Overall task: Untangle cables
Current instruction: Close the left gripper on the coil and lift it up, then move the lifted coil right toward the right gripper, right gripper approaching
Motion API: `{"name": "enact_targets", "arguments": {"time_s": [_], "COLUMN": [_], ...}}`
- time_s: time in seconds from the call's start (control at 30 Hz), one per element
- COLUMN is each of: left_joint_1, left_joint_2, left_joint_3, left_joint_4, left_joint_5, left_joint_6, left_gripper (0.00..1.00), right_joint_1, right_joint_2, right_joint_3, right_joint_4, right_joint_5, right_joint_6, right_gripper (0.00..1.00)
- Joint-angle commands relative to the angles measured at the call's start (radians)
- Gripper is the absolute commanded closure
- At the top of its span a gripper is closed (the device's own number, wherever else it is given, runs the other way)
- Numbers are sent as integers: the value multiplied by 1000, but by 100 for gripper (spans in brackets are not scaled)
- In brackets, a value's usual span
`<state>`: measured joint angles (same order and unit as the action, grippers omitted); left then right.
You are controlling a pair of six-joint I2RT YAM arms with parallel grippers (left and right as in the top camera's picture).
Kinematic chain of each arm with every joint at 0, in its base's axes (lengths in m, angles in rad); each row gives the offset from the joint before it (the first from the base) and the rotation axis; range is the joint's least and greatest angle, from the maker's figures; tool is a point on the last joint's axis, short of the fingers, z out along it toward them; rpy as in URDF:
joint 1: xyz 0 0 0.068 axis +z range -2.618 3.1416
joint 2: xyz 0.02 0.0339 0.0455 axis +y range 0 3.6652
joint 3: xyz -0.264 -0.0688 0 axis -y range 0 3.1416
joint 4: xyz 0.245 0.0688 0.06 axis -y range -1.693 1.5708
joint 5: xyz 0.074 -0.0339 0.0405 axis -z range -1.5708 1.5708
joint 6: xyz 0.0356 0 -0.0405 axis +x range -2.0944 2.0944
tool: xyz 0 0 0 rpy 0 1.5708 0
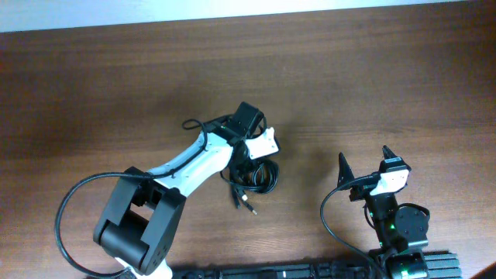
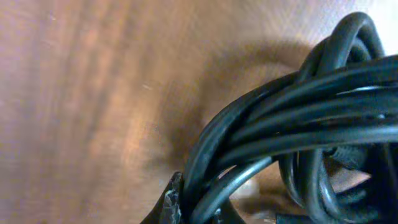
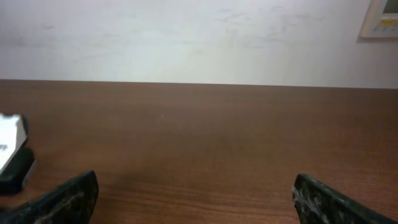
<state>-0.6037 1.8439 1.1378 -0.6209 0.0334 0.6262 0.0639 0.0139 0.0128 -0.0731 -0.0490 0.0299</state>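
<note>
overhead: my left arm reaches from the lower left to the middle of the table (image 1: 116,85), and the left gripper (image 1: 256,151) sits right on top of the cables (image 1: 262,177). they lie as one small looped bundle near the table's centre, with a plug (image 1: 248,205) trailing out toward the near edge. the right gripper (image 1: 364,164) is well apart from the bundle, off to the right, with its jaws spread wide and nothing between them.

left wrist: the cables (image 2: 298,124) fill the right half of the picture, several glossy black strands crossing and twisting over each other just above the wood. both fingertips show at the bottom edge, pressed against the lowest strands; the left gripper is clamped tight on the cables.

right wrist: the two fingers (image 3: 68,199) stand far apart at the lower corners, the right gripper (image 3: 196,205) holding nothing. bare table (image 3: 205,137) runs ahead to a pale wall (image 3: 186,37). no cables show in this view.
</note>
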Motion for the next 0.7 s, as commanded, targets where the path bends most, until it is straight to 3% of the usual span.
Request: {"name": "enact_targets", "arguments": {"time_s": [0.0, 0.13, 0.37, 0.5, 0.67], "left_joint_1": [4, 4, 4, 4, 24], "left_joint_2": [-57, -108, -274, -340, -375], "left_joint_3": [76, 92, 92, 92, 92], "left_joint_4": [72, 273, 465, 520, 530], "left_joint_5": [-16, -15, -15, -16, -10], "left_joint_6": [-132, -332, -448, -466, -673], "left_gripper": [100, 100, 100, 100, 100], "right_joint_1": [-7, -7, -7, -7, -7], "right_joint_2": [-10, -10, -10, -10, -10], "right_joint_3": [-7, -7, -7, -7, 78], "right_joint_4": [-1, -1, 10, 58, 109], "right_joint_5": [5, 5, -37, -80, -193], "right_joint_6": [5, 5, 5, 41, 76], "right_gripper": [1, 1, 1, 1, 1]}}
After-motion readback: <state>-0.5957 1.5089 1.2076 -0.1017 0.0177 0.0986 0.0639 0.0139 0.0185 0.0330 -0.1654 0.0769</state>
